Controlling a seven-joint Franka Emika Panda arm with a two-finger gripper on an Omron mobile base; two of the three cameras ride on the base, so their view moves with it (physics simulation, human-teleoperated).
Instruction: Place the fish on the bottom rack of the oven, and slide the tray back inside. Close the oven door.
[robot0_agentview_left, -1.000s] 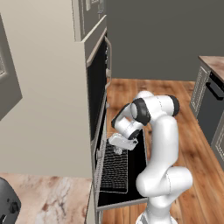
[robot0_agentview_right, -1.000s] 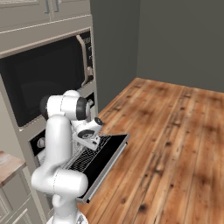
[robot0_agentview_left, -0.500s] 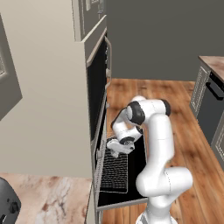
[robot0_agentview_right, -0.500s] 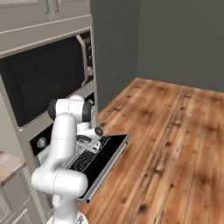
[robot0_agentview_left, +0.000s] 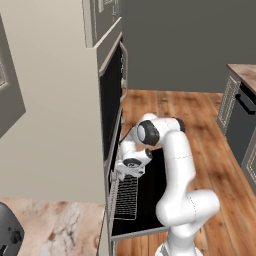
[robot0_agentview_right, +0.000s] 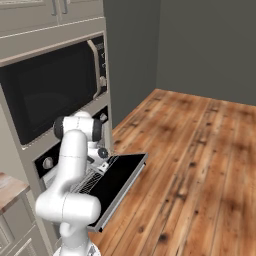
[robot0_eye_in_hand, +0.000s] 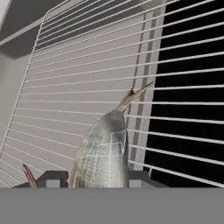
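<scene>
The fish (robot0_eye_in_hand: 104, 154), grey and silvery with a thin pointed tail, lies lengthwise between my finger tips, and my gripper (robot0_eye_in_hand: 98, 179) is shut on it. It hangs just above the bottom rack (robot0_eye_in_hand: 83, 78), a silver wire grid pulled out over the open oven door (robot0_agentview_left: 152, 200). In the left base view my gripper (robot0_agentview_left: 125, 167) is low over the rack (robot0_agentview_left: 125, 197), close to the dark mouth of the oven (robot0_agentview_left: 111, 150). From the right base the door (robot0_agentview_right: 122, 172) lies flat with the rack (robot0_agentview_right: 90, 182) on it, partly behind my arm.
A black microwave (robot0_agentview_right: 50, 85) with a curved handle sits above the oven in the beige cabinetry. A marble counter (robot0_agentview_left: 50, 225) lies at lower left with a dark rounded object (robot0_agentview_left: 7, 237). Dark cabinets (robot0_agentview_left: 240, 115) stand far right. Wooden floor (robot0_agentview_right: 200, 165) stretches open to the right.
My arm has folded down and in toward the oven. The gripper with the fish has dropped lower and moved closer to the oven mouth, over the rack.
</scene>
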